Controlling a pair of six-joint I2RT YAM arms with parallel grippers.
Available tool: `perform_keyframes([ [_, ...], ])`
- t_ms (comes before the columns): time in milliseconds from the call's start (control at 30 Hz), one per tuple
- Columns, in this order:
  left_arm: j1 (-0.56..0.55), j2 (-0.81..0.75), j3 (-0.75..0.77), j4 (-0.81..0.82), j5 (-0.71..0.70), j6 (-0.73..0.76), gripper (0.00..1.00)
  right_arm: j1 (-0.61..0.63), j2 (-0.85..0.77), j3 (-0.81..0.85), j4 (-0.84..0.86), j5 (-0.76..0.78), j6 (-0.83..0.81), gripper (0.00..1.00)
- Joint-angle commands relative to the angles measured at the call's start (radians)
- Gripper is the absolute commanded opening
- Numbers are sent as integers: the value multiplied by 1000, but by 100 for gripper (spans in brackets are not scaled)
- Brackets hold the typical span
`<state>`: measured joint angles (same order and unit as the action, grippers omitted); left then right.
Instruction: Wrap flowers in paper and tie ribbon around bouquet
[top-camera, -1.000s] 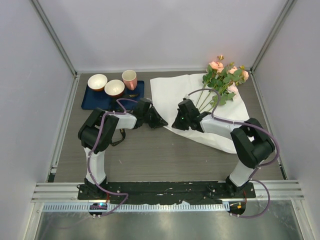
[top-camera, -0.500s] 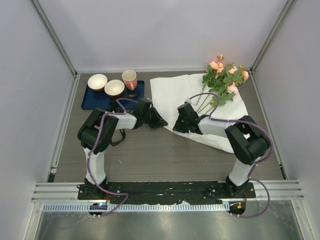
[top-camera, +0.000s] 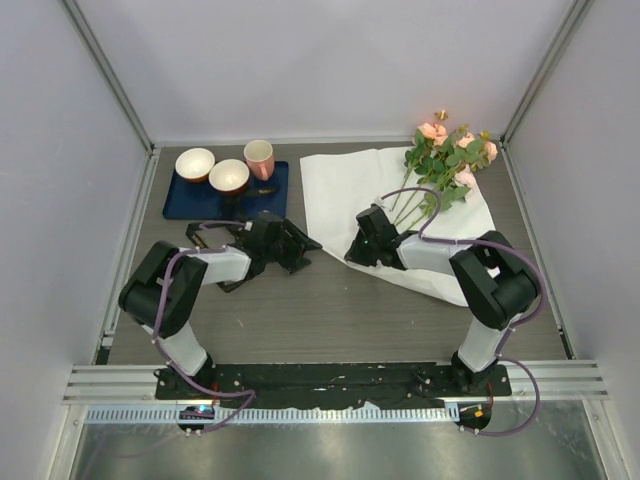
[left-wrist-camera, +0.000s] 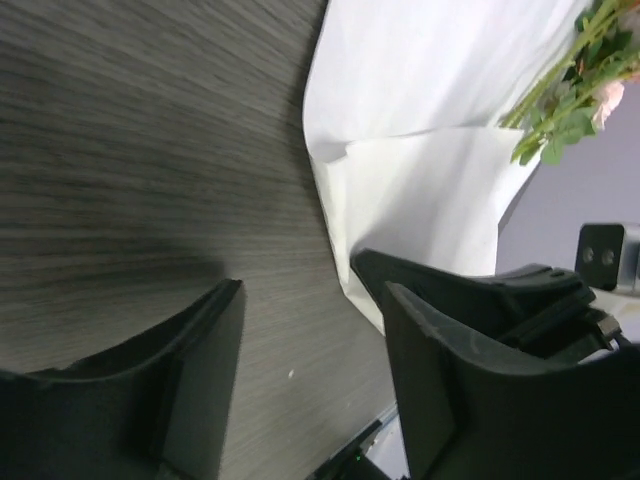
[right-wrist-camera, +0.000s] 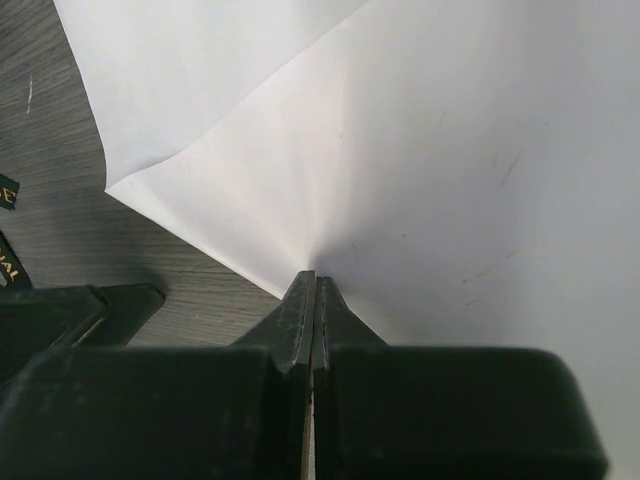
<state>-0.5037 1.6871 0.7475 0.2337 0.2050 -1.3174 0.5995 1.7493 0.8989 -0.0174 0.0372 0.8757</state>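
Note:
The white paper (top-camera: 345, 190) lies on the table at the back right, with the pink-rose flowers (top-camera: 452, 152) across its far right corner, stems pointing toward the middle. My right gripper (top-camera: 360, 246) is shut on the paper's near-left edge, and the sheet rises into a fold at the fingertips (right-wrist-camera: 313, 282). My left gripper (top-camera: 302, 250) stands open over bare table left of the paper (left-wrist-camera: 420, 190), with only tabletop between its fingers (left-wrist-camera: 205, 370). The black ribbon (top-camera: 232, 284) lies under the left arm; its gold-lettered end (right-wrist-camera: 8, 268) shows at the right wrist view's left edge.
A dark blue mat (top-camera: 180, 200) at the back left carries two white bowls (top-camera: 195, 163) (top-camera: 229, 176) and a pink cup (top-camera: 259, 158). Grey enclosure walls stand round the table on three sides. The flowers (left-wrist-camera: 580, 60) show at the left wrist view's top right.
My left gripper has opened and drawn back to the left, away from the paper's edge. The right gripper keeps its pinch on the paper in nearly the same place.

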Motion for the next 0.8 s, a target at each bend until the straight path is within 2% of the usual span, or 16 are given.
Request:
perform_keyframes([
  [0, -5, 72, 3, 113, -75, -133, 59, -3, 9, -14, -10, 1, 8, 0],
  [167, -24, 117, -5, 159, -197, -167, 58, -4, 10, -9, -12, -8, 6, 0],
  [367, -61, 155, -34, 185, -346, -229, 46, -9, 0, -9, -18, -5, 5, 0],
  [533, -96, 183, -54, 242, -458, -198, 41, -10, -7, -2, -30, -7, 5, 0],
  [600, -96, 194, -82, 318, -469, -175, 36, -12, -7, -2, -33, -5, 9, 0],
  [667, -98, 191, -109, 418, -477, -140, 26, -14, -1, -2, -39, -8, 16, 0],
  [767, -116, 114, -109, 460, -531, 39, 13, -18, 10, -9, -53, -20, 60, 0],
])
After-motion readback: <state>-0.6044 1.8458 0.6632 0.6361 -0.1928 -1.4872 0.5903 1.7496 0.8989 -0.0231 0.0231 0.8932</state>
